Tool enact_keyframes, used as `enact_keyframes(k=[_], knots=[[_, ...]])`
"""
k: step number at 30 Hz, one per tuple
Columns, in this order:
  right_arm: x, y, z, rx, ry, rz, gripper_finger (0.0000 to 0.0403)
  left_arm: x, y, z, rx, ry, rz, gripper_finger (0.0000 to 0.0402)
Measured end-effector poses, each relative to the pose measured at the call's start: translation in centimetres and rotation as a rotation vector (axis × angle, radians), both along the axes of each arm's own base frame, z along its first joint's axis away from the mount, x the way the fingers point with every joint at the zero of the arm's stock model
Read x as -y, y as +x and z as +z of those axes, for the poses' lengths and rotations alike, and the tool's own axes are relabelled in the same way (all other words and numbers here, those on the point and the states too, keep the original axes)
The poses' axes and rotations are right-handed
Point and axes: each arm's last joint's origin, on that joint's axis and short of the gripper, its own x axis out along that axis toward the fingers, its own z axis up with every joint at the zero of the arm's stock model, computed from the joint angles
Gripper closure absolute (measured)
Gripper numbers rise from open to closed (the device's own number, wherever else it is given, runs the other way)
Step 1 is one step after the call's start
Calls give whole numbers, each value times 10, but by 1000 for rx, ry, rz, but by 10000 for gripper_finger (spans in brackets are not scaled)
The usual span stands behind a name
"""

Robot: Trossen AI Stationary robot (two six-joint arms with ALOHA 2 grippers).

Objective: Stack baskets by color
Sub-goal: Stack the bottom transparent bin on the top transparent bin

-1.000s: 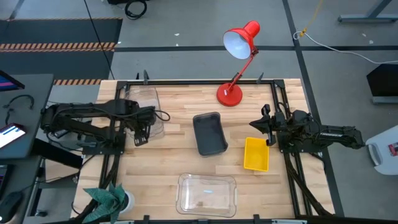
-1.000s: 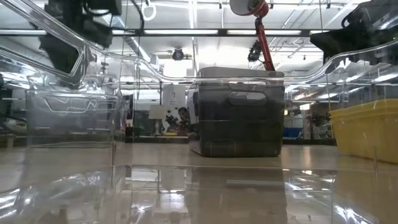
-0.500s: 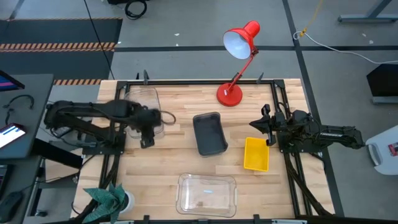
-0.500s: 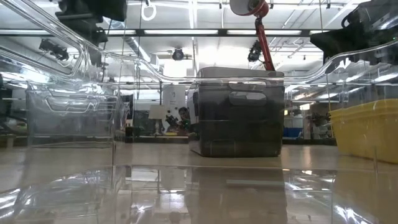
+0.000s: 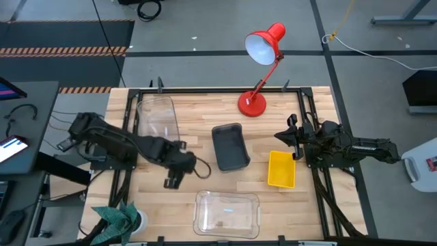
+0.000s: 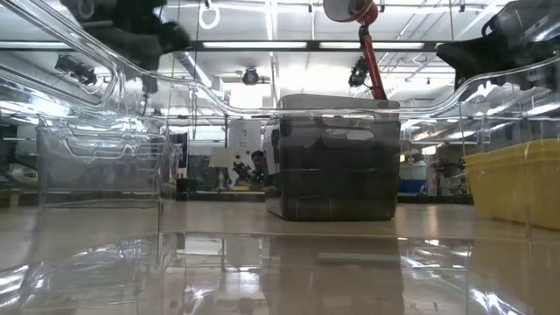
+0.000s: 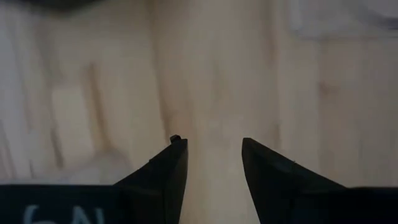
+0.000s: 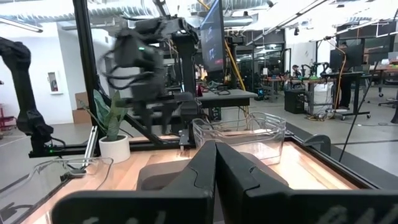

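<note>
High view shows the big change: the left gripper [image 5: 172,182] has swung away from the clear basket at the back left [image 5: 157,117] and now hangs over bare wood, heading toward the other clear basket at the front edge [image 5: 227,212]. Its fingers are spread apart with nothing between them, and the left wrist view shows only tabletop past the tips, so nothing got carried over. They look a bit narrower than a second ago, though.

My guess is it's lining up on the front clear bin next, since the two clear ones belong together. Both are still well apart, so that stack isn't started.

The dark grey basket [image 5: 229,146] sits mid-table and the yellow basket [image 5: 281,169] is just beside the right gripper [image 5: 295,140], which is parked there with fingers pressed together, not holding anything.
</note>
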Motion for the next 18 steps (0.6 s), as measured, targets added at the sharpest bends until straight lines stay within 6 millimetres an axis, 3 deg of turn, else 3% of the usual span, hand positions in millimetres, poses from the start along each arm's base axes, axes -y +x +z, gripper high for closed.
enact_keyframes(k=[8,18], knots=[[0,0,0,4,-1,0,386,48,19,4,120,69,-333,242],[0,0,1,10,-2,0,386,75,11,2,176,236,-587,241]])
